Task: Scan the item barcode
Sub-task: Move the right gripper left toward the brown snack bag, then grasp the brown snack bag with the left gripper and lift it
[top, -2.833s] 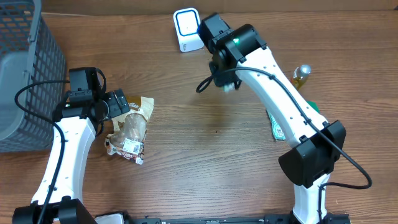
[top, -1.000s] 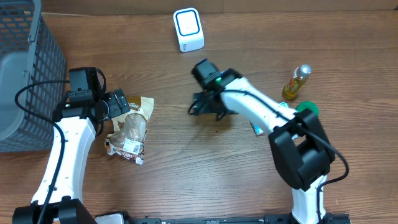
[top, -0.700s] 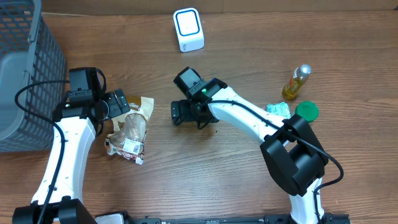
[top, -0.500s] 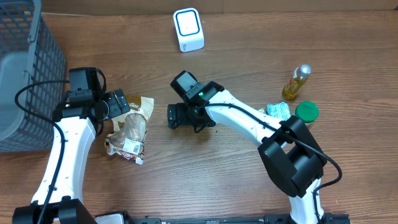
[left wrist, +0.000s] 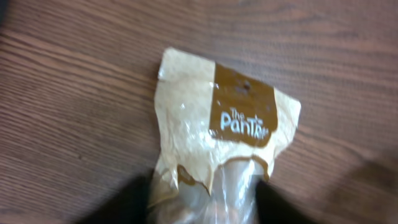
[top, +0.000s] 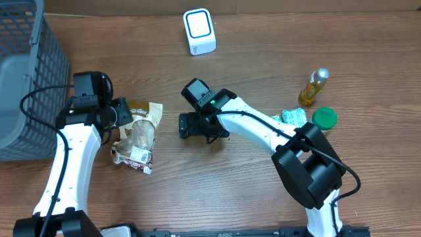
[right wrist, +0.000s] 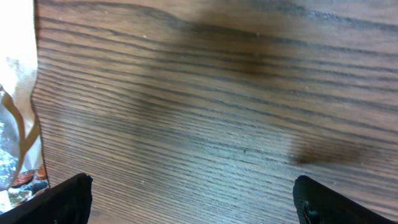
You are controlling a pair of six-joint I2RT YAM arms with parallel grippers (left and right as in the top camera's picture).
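Reaching over the snack bag [top: 137, 135], the left gripper [top: 123, 112] is hovering above it, fingers [left wrist: 134, 202] half open; they are not gripping it. The right gripper [top: 184, 125] is hanging just right of the bag, fingers spread wide. The wooden table [top: 217, 191] is carrying a grey basket [top: 26, 79] left of the bag and a white scanner [top: 198, 31] to its right. The left wrist view is blurring and cutting off the bag's near end.

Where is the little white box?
In the overhead view the white box sits top middle, beyond the right gripper and far from the snack bag.
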